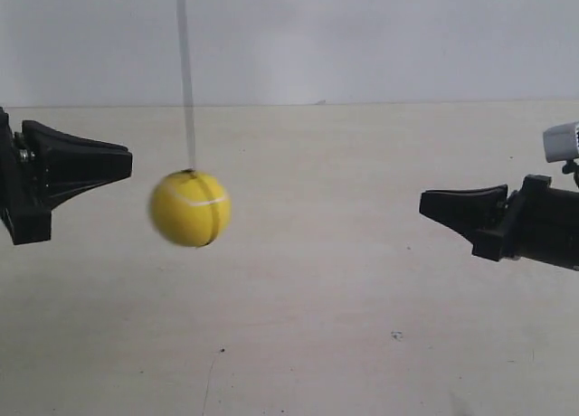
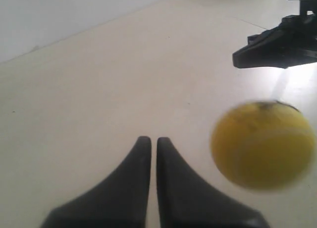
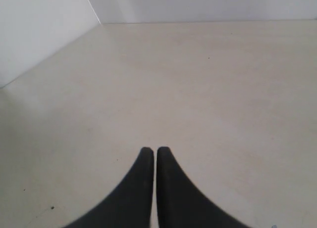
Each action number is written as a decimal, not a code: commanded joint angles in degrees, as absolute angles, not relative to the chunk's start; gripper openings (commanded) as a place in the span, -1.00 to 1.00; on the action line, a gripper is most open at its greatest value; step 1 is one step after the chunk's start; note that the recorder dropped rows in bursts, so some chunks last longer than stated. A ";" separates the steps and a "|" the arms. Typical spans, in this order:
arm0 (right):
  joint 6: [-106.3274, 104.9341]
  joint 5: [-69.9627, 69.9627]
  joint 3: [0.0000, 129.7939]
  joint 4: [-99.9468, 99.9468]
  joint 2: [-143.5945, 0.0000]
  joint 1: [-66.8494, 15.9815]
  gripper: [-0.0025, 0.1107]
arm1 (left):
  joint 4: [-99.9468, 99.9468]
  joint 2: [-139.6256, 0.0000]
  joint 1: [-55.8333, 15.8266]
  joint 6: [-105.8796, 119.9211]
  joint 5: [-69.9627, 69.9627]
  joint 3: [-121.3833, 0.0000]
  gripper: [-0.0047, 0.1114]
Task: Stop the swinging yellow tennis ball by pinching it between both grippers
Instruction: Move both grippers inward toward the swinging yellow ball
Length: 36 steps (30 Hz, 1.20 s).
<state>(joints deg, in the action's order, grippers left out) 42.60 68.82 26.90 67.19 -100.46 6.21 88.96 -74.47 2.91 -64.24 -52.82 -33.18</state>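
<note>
Left end effector (image 2: pixel 150 140): jaws pressed together, holding nothing; at the exterior view's 9 o'clock edge, tip pointing toward 3 o'clock.
Right end effector (image 3: pixel 151 150): jaws together, empty; at the 3 o'clock edge, well apart from the ball.
Yellow tennis ball (image 1: pixel 189 208): hangs on a thin string (image 1: pixel 186 72) over the tabletop (image 1: pixel 344 289), near the left tip, touching neither.
Ball outline: blurred; the pale curve near 12 o'clock is probably its seam.

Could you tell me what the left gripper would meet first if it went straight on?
Likely nothing: the left gripper points past the yellow tennis ball, which hangs to one side, with only table ahead. Depth is unclear; it might graze the ball.
</note>
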 commanded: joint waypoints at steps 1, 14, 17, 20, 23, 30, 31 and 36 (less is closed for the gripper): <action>41.43 69.96 29.64 67.78 -101.27 4.90 -0.96 | 87.11 -76.47 2.78 -61.07 -57.42 -33.45 -0.84; 40.14 62.68 40.20 67.87 -101.27 -8.66 -0.96 | 80.36 -78.21 2.59 -55.21 -64.00 -33.45 -0.84; 39.99 61.60 40.20 67.71 -101.27 -9.21 -0.96 | 78.50 -78.21 1.93 -53.86 -64.00 -33.45 -0.84; 40.09 59.01 40.07 67.71 -101.27 -9.21 -0.96 | 77.93 -78.35 -2.50 -52.15 -61.46 -33.45 -0.84; 40.59 58.67 40.07 68.31 -101.27 -9.21 -0.96 | 77.81 -78.35 -7.62 -51.52 -55.00 -33.45 -0.84; 40.59 65.71 40.07 68.92 -101.27 -9.21 -0.96 | 78.37 -78.72 -8.75 -52.41 -54.14 -33.45 -0.84; 40.59 67.08 40.07 68.92 -101.27 -9.21 -0.96 | 78.92 -78.95 -8.75 -52.66 -54.59 -33.45 -0.84; 40.59 68.77 40.07 69.34 -101.27 -9.21 -0.96 | 79.29 -81.05 -8.75 -52.83 -56.10 -33.45 -0.84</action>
<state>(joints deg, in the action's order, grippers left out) 40.65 67.70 39.92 68.69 -101.37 -9.13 79.05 -80.25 -8.47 -52.28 -55.17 -33.18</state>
